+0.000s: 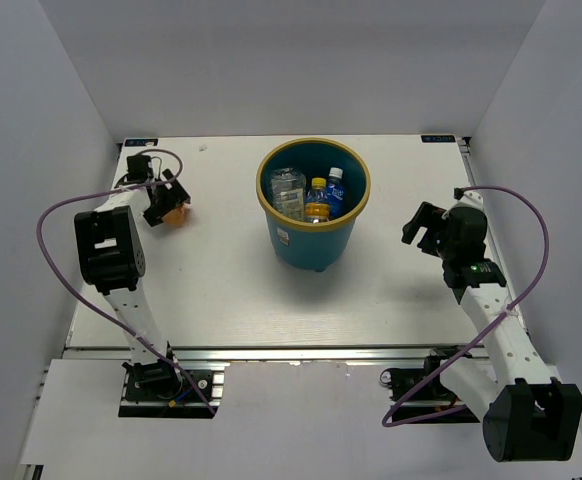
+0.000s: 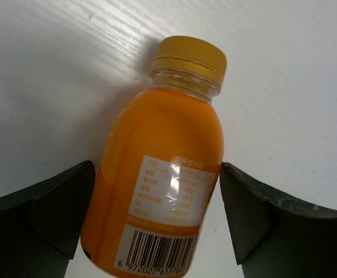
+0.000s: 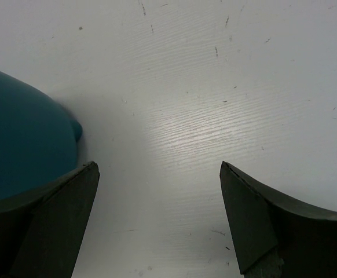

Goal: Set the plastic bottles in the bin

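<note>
Top view: the left gripper (image 1: 167, 205) sits at an orange bottle (image 1: 178, 214), well left of the bin (image 1: 309, 250), which holds three bottles (image 1: 317, 200). The right gripper (image 1: 423, 226) hangs empty.
Left wrist: jaws wide apart, the orange bottle lying between them.
Right wrist: jaws wide apart, the bin wall beside them.

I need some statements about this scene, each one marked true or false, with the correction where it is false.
1. The bin has bottles inside. True.
2. The right gripper holds a bottle. False: it is open, with only bare table between its fingers.
3. An orange bottle is between the fingers of the left gripper. True.
4. The bin lies on its side. False: it stands upright.
5. The orange bottle has a blue cap. False: its cap is yellow.
</note>
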{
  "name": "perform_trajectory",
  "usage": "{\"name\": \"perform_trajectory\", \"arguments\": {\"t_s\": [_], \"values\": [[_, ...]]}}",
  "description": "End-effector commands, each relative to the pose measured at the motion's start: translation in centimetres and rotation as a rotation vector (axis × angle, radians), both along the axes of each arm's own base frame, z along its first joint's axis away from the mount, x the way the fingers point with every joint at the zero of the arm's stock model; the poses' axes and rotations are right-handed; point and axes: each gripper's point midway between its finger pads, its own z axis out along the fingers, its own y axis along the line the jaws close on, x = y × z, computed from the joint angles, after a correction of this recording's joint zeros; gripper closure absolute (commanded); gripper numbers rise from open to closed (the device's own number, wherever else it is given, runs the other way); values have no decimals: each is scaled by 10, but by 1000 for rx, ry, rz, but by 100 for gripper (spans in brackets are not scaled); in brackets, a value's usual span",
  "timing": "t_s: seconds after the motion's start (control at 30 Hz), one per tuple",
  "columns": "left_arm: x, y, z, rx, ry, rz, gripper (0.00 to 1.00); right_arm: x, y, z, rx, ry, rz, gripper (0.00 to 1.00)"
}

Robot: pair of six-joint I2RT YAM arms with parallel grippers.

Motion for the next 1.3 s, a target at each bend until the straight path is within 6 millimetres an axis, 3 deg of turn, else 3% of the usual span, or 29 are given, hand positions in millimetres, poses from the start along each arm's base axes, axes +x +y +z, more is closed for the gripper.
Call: {"name": "perform_trajectory", "arguments": {"t_s": [0.0,0.03,0.13,0.17,0.23,0.3,0.33,0.37,0.4,0.43,0.47,0.5,0.53,0.6,0.63,0.67,0.7,0.73,0.77,0.8,0.83,0.87,0.9,1.0,1.03,1.1,1.17,1.23,1.27], "values": [[6,-10,-5,-57,-32,0,3,7,-5,6,-17,-41,-15,11],[3,-9,-13,-53,-10,10,6,7,-4,6,-17,-41,-13,11],[-1,-6,-11,-34,-5,26,37,7,-4,5,-16,-35,-12,11],[-4,-5,-9,-27,-5,32,51,8,-4,6,-15,-38,-11,11],[-7,-3,1,-11,-26,43,67,8,-3,6,-13,-36,-5,11],[-7,-3,30,4,-90,55,79,8,-2,5,-12,-35,-2,11],[-12,-6,36,8,-100,54,79,8,-3,5,-12,-35,-4,11],[-10,-9,64,16,-163,56,79,7,-2,5,-12,-33,0,11],[-11,-10,80,29,-193,61,79,7,-2,5,-12,-33,0,11],[-9,-26,100,38,-231,27,79,7,-2,5,-8,-34,-1,11],[-8,-24,118,108,-264,44,79,7,-2,5,-6,-33,0,11],[-13,-34,152,139,-323,37,79,6,-2,5,-6,-31,0,11],[-11,-69,182,155,-387,-25,79,6,-2,6,-6,-34,0,11],[-18,-96,237,170,-517,-69,79,5,-2,6,-7,-34,3,11],[-23,-126,257,147,-573,-127,78,4,-2,8,-7,-39,3,11],[-24,-140,283,128,-649,-143,78,4,-1,8,-5,-40,3,11],[-31,-156,301,108,-696,-171,77,3,-1,8,-3,-42,7,11],[-40,-192,311,80,-723,-252,77,3,-1,10,-2,-48,7,11],[-46,-210,331,70,-764,-299,77,2,0,10,-2,-48,11,11],[-51,-226,336,69,-773,-327,77,2,0,12,-5,-53,12,11],[-65,-265,339,52,-784,-409,77,1,-1,13,-7,-54,12,11],[-72,-278,350,70,-807,-431,77,1,-1,12,-7,-54,12,11],[-87,-304,351,88,-815,-460,77,0,-2,13,-12,-55,7,11],[-108,-350,351,105,-817,-560,76,-1,-2,15,-10,-62,5,11],[-109,-362,339,125,-790,-593,75,-1,-3,15,-9,-62,5,11],[-118,-377,340,148,-791,-599,69,-1,-2,15,-8,-63,7,11],[-120,-389,330,188,-777,-614,51,-2,-1,15,-8,-64,11,11],[-125,-400,332,204,-782,-625,42,-2,-1,16,-6,-65,11,11],[-124,-404,324,223,-758,-633,30,-2,-2,16,-7,-65,11,11]]}}
